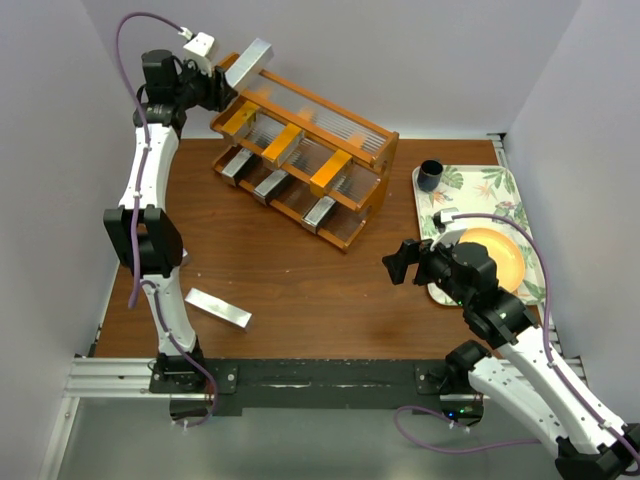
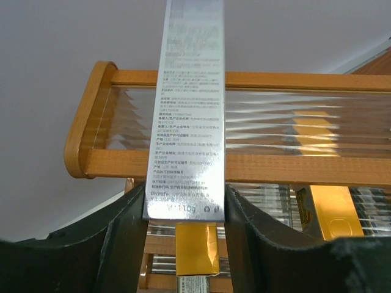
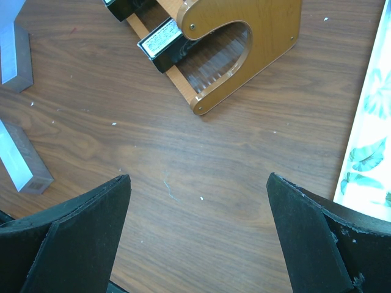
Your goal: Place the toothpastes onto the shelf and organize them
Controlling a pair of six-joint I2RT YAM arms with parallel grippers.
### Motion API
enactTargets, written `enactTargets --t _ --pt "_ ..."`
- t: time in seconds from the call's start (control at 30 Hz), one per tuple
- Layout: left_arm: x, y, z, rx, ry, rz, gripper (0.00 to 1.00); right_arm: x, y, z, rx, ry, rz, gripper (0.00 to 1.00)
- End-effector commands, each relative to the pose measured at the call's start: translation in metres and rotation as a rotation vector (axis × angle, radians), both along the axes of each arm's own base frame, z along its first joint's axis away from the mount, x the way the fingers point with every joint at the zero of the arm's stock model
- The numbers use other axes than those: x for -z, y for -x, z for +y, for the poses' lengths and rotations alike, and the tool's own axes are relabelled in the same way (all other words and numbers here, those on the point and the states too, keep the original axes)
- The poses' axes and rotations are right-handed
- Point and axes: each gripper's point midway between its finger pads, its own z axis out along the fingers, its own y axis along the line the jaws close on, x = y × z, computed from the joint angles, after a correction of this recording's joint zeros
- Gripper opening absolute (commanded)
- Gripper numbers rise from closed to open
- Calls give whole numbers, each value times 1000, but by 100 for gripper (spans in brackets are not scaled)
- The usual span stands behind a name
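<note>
Tabletop of dark wood carries it all, closed in on three sides by pale walls. At its 12 o'clock the shelf runs long from 10 to 4 o'clock, with orange cartons on the middle tier and silver cartons on the lowest; the top tier looks unfilled. At 3 o'clock lies the leaf-patterned tray, no concern of yours. What your next move turns on is the held carton, poised over the shelf's 10 o'clock end. Its long axis points toward 1 o'clock, crossing the tier as its shelved fellows do, and in the left wrist view it stands across the top rail. The left gripper is clamped on its near end, so you likely need only ease it down. One loose carton lies at 7 o'clock, nearer the left arm. The right gripper hovers at 4 o'clock, fingers spread wide, holding nothing
</note>
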Motion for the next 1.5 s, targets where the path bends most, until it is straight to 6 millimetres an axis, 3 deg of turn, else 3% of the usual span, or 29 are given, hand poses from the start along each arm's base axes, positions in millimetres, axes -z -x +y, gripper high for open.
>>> enactTargets --t 0.0,0.2,0.3,0.43,0.5,0.57,0.6,0.63,0.67,0.7,0.73,0.8,0.83,0.87,0.9,0.93,1.0,1.03,1.07,1.1,1.13,1.17,1.2,1.23,1.3,1.33,1.4,1.43,1.47 --pt "-48 -1 -1 14 12 -136 56 -5 -3 1 -4 -2 -26 98" --pt "-51 -1 -1 11 19 -142 63 -6 -3 2 -5 -5 -31 98" --pt "-56 1 0 5 23 -154 72 -6 -3 2 -7 -3 -28 98" --pt "-67 8 2 -19 46 -182 99 -5 -3 3 -11 -4 -25 98" --pt "-90 16 8 -64 59 -231 100 -5 -3 3 -14 -5 -24 98" --pt "-94 21 15 -118 72 -244 100 -5 -3 3 -16 -3 -23 98" --pt "-112 31 26 -186 69 -283 100 -6 -3 4 -17 -6 -27 98" --pt "-98 34 30 -225 100 -243 100 -6 -2 4 -19 -6 -28 98" --pt "-109 40 34 -254 115 -291 100 -7 -2 4 -19 -10 -32 98" --pt "-132 58 44 -318 127 -345 100 -8 -2 4 -19 -10 -32 98" --pt "-109 62 49 -353 129 -307 100 -9 -1 4 -22 -14 -36 98" --pt "-131 90 62 -435 155 -369 100 -10 -1 3 -22 -17 -41 98" --pt "-109 95 65 -462 156 -326 100 -11 0 4 -25 -19 -44 98" --pt "-106 104 69 -490 182 -317 100 -12 0 4 -26 -21 -46 98" --pt "-119 125 76 -539 206 -349 100 -13 1 4 -29 -23 -50 98" --pt "-85 132 80 -578 212 -289 100 -14 0 4 -29 -24 -51 98" --pt "-83 161 96 -684 267 -299 100 -16 1 4 -30 -30 -59 98" --pt "-51 169 101 -727 262 -238 100 -16 2 5 -33 -31 -58 98" --pt "-33 179 105 -773 273 -186 100 -18 2 4 -33 -35 -65 98" --pt "-31 197 117 -849 289 -187 100 -19 2 4 -31 -39 -68 98" --pt "0 205 120 -887 280 -122 100 -19 3 4 -35 -39 -70 98" --pt "16 215 123 -919 273 -80 100 -21 4 4 -36 -42 -71 98" --pt "18 230 132 -982 282 -90 100 -22 4 3 -34 -46 -78 98" --pt "49 243 137 -1027 259 -17 100 -23 5 3 -34 -47 -81 98" --pt "70 263 143 -1092 264 28 100 -24 5 3 -36 -54 -86 98" --pt "93 272 143 -1117 259 78 100 -25 6 4 -41 -55 -87 98" --pt "115 285 141 -1145 298 130 100 -25 6 5 -43 -57 -86 98" --pt "141 293 139 -1160 317 181 100 -25 6 5 -47 -58 -87 98" --pt "147 297 137 -1163 334 189 100 -25 6 5 -47 -58 -87 98"
